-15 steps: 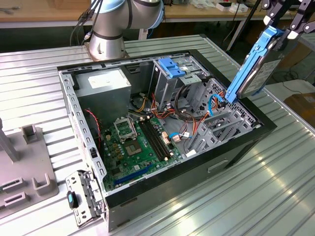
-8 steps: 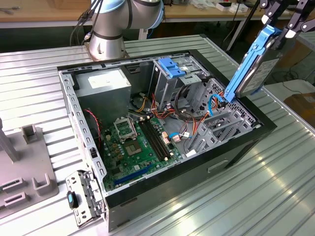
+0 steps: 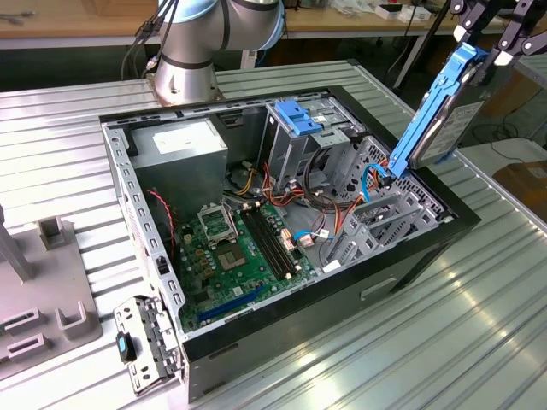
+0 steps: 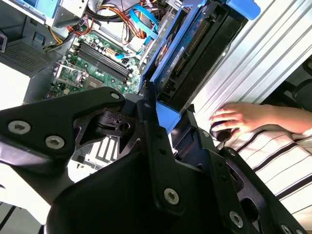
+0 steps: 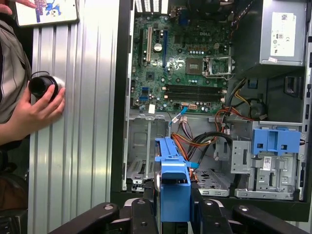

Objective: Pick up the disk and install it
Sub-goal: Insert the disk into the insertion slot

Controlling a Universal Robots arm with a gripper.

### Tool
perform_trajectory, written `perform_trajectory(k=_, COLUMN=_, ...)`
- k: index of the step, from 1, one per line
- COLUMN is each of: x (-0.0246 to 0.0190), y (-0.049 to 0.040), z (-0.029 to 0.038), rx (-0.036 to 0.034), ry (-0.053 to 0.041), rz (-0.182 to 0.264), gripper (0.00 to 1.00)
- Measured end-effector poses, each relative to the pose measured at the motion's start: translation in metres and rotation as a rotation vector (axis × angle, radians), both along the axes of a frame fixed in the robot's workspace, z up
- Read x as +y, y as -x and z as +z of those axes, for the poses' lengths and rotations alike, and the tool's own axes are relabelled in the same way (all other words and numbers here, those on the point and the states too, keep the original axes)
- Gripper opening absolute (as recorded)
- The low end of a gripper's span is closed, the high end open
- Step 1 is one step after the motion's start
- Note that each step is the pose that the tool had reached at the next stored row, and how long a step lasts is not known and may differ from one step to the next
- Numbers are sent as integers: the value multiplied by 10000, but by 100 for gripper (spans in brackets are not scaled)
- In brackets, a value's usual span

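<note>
Gripper (image 3: 487, 47): clamped on the disk (image 3: 444, 111)
Disk: hangs steeply tilted, long axis slanting down toward the case (image 3: 410, 256) rim, above the drive bay (image 3: 376, 213)

Disk (image 3: 449, 111): bright blue carrier rail, dark grey body; in the first wrist view the rail end (image 5: 174, 187) reads solid blue; gripper (image 5: 174, 214): matte black links with silver screw heads; computer case (image 3: 410, 256): black outer shell, bare grey metal inside; motherboard (image 3: 244, 252): green, with black memory slots and one blue slot; power supply (image 3: 179, 145): grey with a white label; latch piece (image 3: 301, 115) on the drive cage: light blue; internal wiring (image 5: 234, 105): red, orange, yellow and black strands; thin cable (image 3: 369, 181): blue; table (image 3: 479, 333): silver, ribbed in parallel lines; robot arm (image 3: 218, 26): silver-grey with pale blue joint caps; person's sleeve (image 4: 273, 161): white with dark stripes; knob (image 5: 41, 86) under the person's hand: black.
</note>
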State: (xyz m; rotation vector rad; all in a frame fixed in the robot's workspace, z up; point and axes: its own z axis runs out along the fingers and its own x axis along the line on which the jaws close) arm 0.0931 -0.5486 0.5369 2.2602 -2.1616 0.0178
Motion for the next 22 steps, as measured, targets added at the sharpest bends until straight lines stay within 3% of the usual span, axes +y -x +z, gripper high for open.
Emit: perform_trajectory(k=22, x=1, y=3, z=-30, rx=0, ry=0, rz=0, gripper=36)
